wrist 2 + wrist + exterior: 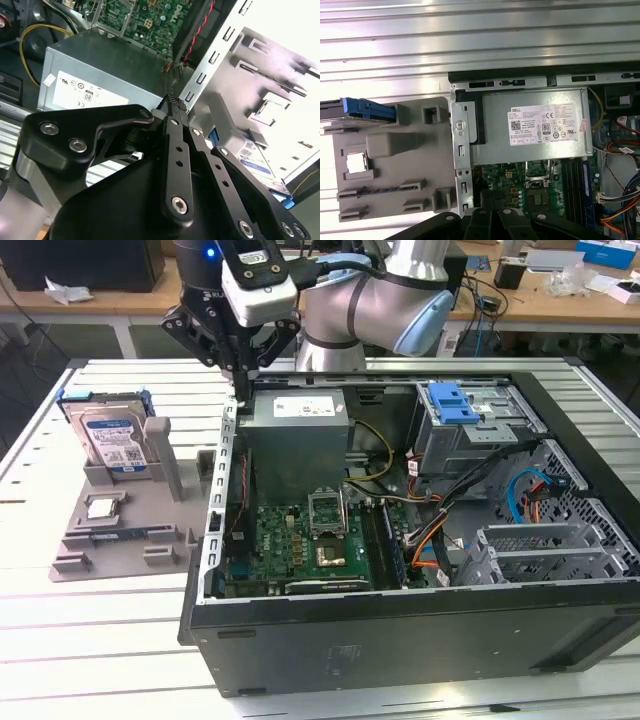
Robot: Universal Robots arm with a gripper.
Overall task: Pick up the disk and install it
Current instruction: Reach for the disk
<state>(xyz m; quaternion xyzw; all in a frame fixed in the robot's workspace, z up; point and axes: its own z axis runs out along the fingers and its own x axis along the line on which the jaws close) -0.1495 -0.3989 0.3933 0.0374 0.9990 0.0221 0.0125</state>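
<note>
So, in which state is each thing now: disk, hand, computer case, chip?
disk: upright in the grey holder, not gripped.
hand: shut, empty, above the case's wall.
computer case: side open, boards exposed.
chip: lying flat on the holder.

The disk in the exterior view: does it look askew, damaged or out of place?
Nothing stands out. The disk stands on edge in its slot on the grey holder, apart from the gripper, which hangs above the computer case wall.
</note>
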